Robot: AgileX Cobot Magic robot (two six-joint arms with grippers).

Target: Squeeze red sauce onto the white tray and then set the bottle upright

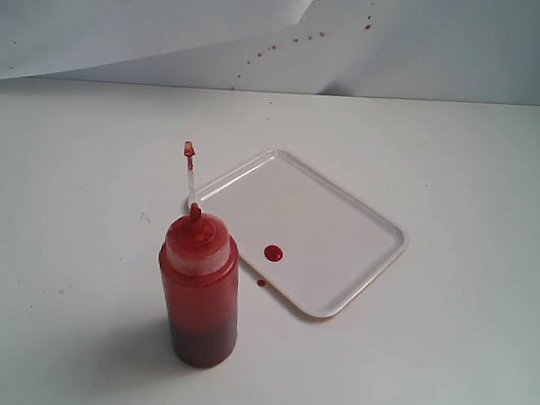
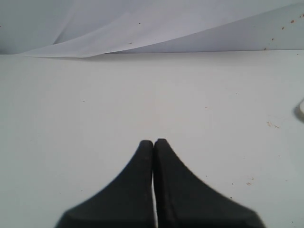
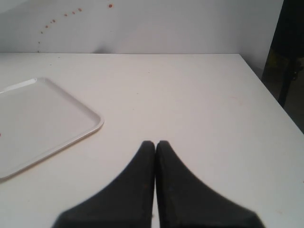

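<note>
The bottle [image 1: 199, 287] stands upright on the table [image 1: 445, 373] just beside the white tray [image 1: 345, 219], its tethered tip cap [image 1: 190, 149] raised. A round drop of red sauce [image 1: 273, 254] sits inside the tray's rim nearest the bottle. The left gripper [image 2: 153, 142] and right gripper [image 3: 155, 143] have jaws pressed together, empty.

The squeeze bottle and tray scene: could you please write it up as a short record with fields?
squeeze bottle: upright on the table, beside the tray, not held
tip cap: off the nozzle, sticking up on its tether
white tray: lying flat on the table
red sauce: one round drop on the tray; a smaller drop at its rim, seemingly on the table
left gripper: shut, empty, over bare table
right gripper: shut, empty, near a tray corner
</note>
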